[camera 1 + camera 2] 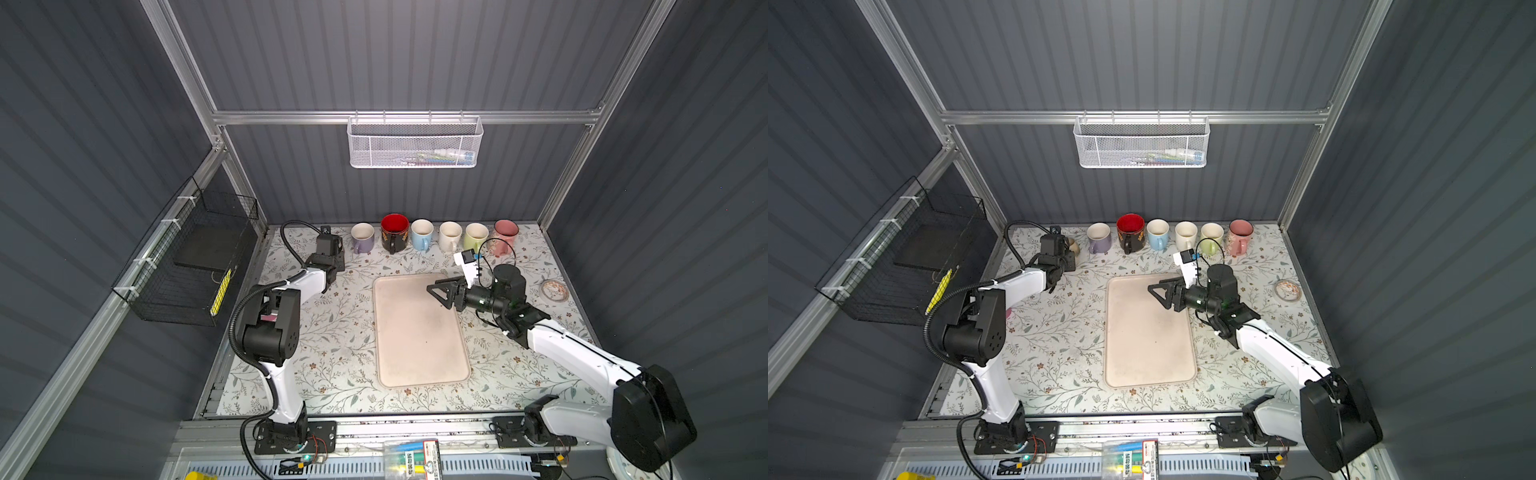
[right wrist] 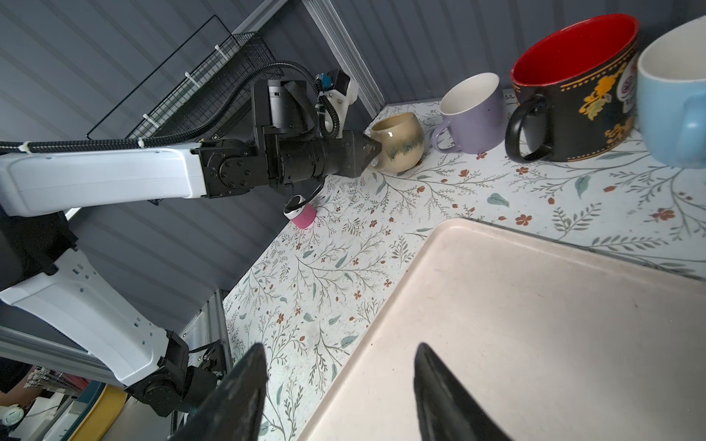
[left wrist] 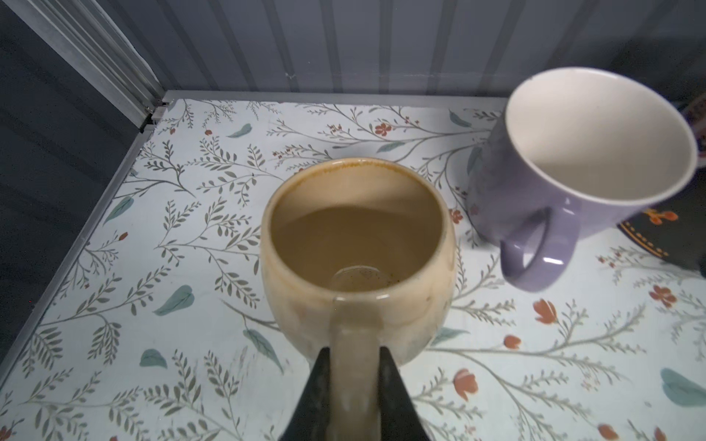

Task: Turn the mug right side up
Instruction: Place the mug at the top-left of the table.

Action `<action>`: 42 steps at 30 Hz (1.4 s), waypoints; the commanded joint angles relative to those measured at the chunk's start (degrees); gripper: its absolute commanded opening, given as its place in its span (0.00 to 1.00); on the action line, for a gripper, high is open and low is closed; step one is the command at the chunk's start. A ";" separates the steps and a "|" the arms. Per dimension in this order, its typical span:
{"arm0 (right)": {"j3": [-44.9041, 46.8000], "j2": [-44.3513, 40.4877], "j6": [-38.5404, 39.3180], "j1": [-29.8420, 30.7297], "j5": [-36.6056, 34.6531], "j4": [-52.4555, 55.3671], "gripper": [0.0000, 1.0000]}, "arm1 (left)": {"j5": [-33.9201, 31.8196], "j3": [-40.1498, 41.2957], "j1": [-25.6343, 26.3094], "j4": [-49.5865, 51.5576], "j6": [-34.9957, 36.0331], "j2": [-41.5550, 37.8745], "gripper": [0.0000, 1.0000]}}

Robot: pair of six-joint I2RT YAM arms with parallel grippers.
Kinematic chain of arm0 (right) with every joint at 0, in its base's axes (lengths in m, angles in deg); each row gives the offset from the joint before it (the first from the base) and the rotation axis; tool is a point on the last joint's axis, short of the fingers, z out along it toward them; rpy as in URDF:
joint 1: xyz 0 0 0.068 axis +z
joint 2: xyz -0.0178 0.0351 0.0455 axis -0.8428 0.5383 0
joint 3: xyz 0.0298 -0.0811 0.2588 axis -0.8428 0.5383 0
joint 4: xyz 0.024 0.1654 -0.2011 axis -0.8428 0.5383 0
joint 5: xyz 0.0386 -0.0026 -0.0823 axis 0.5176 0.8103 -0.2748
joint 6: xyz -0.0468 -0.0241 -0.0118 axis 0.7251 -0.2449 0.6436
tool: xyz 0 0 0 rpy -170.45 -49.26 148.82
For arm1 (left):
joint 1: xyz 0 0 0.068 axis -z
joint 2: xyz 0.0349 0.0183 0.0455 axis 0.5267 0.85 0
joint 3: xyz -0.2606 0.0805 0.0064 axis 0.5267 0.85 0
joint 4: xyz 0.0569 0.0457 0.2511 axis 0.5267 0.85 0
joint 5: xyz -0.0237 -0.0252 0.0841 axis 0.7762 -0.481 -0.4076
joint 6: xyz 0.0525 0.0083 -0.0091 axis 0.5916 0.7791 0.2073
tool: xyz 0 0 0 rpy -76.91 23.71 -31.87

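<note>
Beige mug (image 3: 359, 229) upright, mouth up, far left corner of table (image 3: 153, 267), just beside purple mug (image 3: 565, 183). Left gripper (image 3: 353, 355) pinching its handle; fingers (image 3: 317, 397) cut off by frame edge. In top view mug (image 1: 1074, 246) mostly hidden behind left wrist. Base touching table or not: cannot tell. Right gripper (image 2: 340, 347) spread, empty, over tray (image 2: 535, 324)

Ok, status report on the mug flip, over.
Left claw shut on beige mug by the handle. Right claw open, empty, over the tray. Mug upright, mouth up. Purple mug close beside it, apart.
</note>
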 commanded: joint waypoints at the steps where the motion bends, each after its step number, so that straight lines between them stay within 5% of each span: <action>1: 0.01 1.33 0.66 0.18 1.07 -1.35 0.61 | 1.79 -3.01 -1.08 -8.32 1.73 1.28 0.00; 16: -1.63 5.02 0.68 0.16 2.73 -2.28 0.62 | 16.16 -3.16 -3.49 -17.75 4.72 7.94 0.00; 28: -2.18 5.36 0.94 0.13 3.09 -2.19 0.62 | 17.97 -0.44 -3.84 -18.83 4.61 8.07 0.00; 36: -2.27 5.51 0.65 0.05 3.66 -2.71 0.63 | 16.62 3.84 -3.84 -19.93 4.70 5.77 0.16; 42: -1.94 4.72 0.64 0.09 3.46 -2.93 0.63 | 16.52 3.86 -3.84 -18.22 4.76 5.34 0.44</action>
